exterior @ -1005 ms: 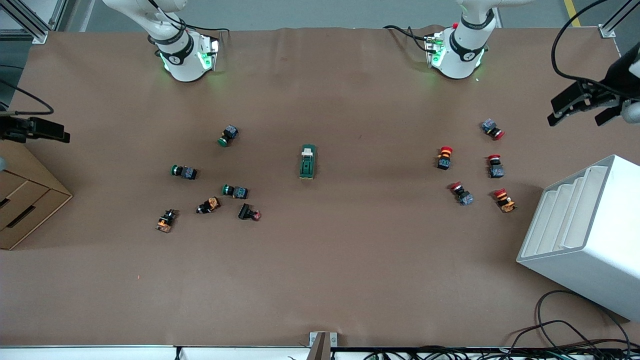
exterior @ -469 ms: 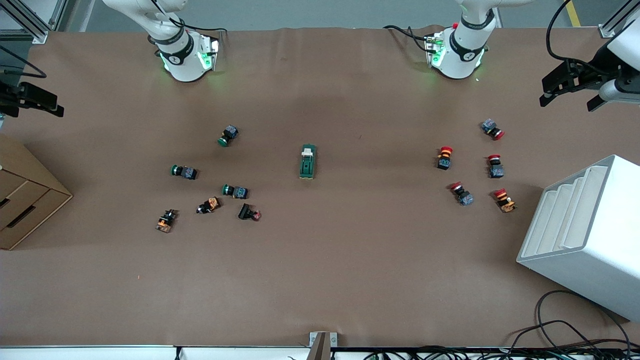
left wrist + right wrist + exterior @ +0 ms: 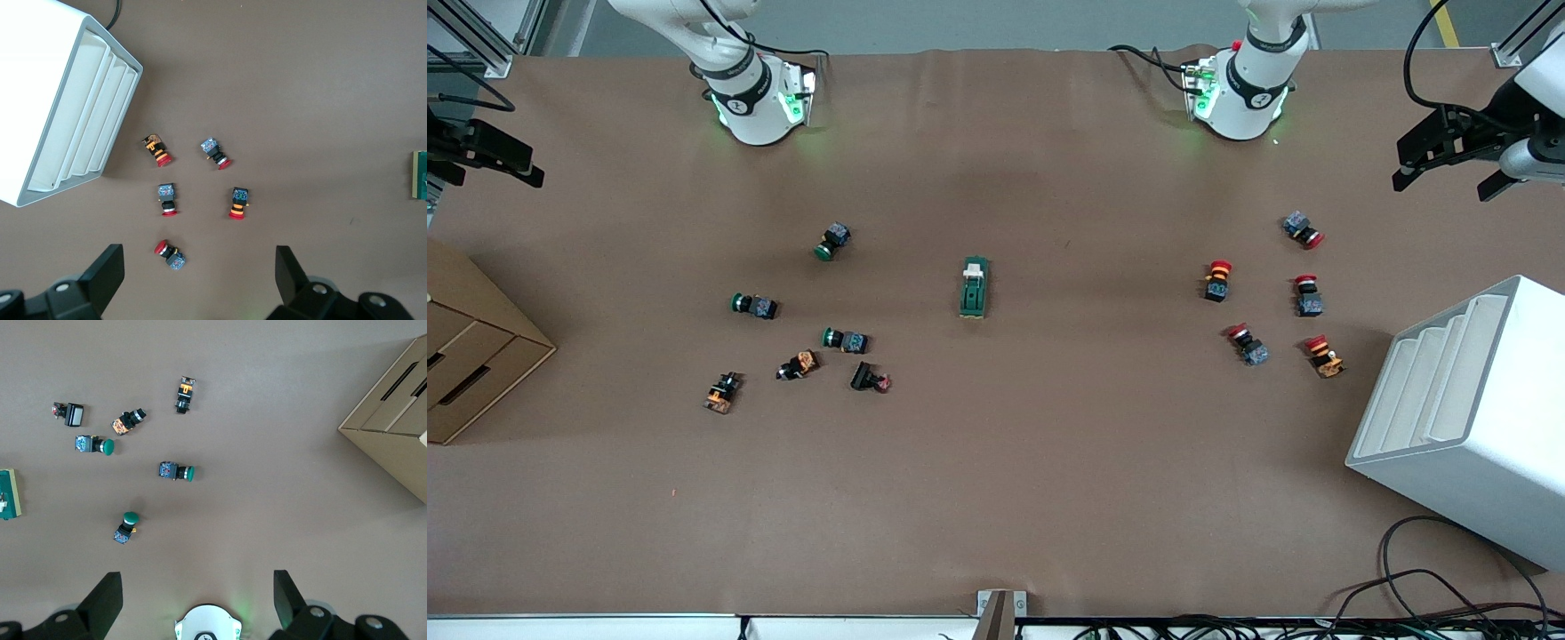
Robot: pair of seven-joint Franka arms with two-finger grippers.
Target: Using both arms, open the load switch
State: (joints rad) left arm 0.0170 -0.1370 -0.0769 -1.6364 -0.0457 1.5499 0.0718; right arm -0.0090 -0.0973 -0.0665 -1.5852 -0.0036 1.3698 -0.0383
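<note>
A: Jaws?
B: Both spread wide, holding nothing. Left gripper [image 3: 1449, 164] high at the table's three o'clock edge, right gripper [image 3: 494, 160] at nine.
A: Load switch [image 3: 974, 287]?
B: Mid-table, alone, handle state unclear; early or finished, can't judge.

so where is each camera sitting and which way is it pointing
Front view: high across the table, facing both bases; load switch mid-table, both grippers out at the ends.
Left wrist view: looks down past open left gripper at red buttons, white rack.
Right wrist view: down past open right gripper at green buttons.
Both wrist views catch the switch's edge.
</note>
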